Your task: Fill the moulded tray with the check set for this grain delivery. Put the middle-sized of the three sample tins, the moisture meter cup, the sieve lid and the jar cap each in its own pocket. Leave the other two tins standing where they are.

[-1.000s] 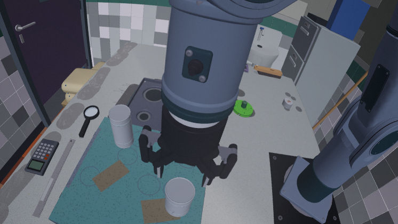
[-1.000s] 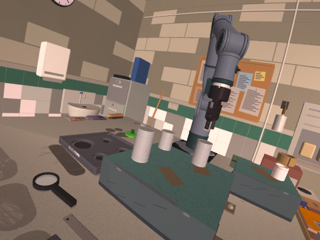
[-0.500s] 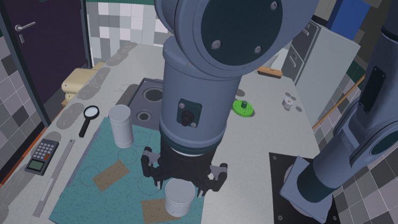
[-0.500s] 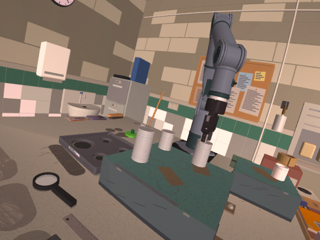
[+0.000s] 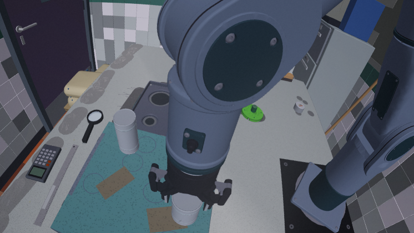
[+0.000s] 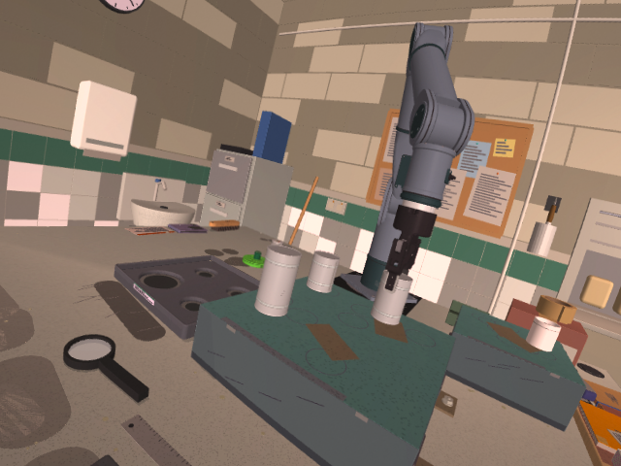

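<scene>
My gripper (image 5: 187, 194) (image 6: 395, 280) stands open around the top of the middle-sized tin (image 5: 185, 209) (image 6: 392, 300), which rests upright on the green-topped block. I hold nothing. The tallest tin (image 5: 125, 130) (image 6: 277, 287) stands at the block's far left corner. The smallest tin (image 6: 322, 271) stands behind it, hidden by my arm in the side camera. The dark moulded tray (image 5: 152, 105) (image 6: 183, 288) lies beyond the block, its round pockets empty. A green sieve lid (image 5: 253, 113) (image 6: 254, 259) lies on the table past the tray. A small white cup (image 5: 299, 107) sits further right.
A second green-topped block (image 6: 511, 358) stands to the right with a white pot (image 6: 544, 333) on it. A magnifying glass (image 5: 92, 124) (image 6: 103, 358), a calculator (image 5: 43, 162) and a ruler (image 5: 56, 185) lie left of the main block. My arm's base (image 5: 318, 191) stands right.
</scene>
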{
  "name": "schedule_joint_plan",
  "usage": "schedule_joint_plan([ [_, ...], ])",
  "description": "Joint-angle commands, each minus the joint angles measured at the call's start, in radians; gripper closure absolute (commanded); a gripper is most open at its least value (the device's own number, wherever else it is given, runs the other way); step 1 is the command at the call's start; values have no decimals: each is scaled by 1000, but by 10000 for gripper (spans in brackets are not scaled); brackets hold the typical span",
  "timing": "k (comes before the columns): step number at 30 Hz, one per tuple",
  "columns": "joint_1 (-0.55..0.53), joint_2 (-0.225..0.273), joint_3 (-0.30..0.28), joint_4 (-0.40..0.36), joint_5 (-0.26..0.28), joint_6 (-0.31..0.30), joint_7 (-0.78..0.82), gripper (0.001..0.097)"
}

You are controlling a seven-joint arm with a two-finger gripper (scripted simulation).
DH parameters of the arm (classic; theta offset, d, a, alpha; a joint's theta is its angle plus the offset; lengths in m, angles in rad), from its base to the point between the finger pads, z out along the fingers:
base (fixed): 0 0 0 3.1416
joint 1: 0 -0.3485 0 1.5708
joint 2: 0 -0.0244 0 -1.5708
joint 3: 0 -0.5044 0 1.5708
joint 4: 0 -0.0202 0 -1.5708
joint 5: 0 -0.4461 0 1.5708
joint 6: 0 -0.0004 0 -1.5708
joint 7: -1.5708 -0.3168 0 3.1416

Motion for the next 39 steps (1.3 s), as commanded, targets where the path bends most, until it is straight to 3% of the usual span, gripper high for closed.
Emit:
schedule_joint_plan([
  [1, 0, 0, 0, -1, 0, -1, 0, 181],
  [13, 0, 1, 0, 0, 1, -3, -1, 181],
  [39, 0, 1, 0, 0, 1, -3, -1, 696],
])
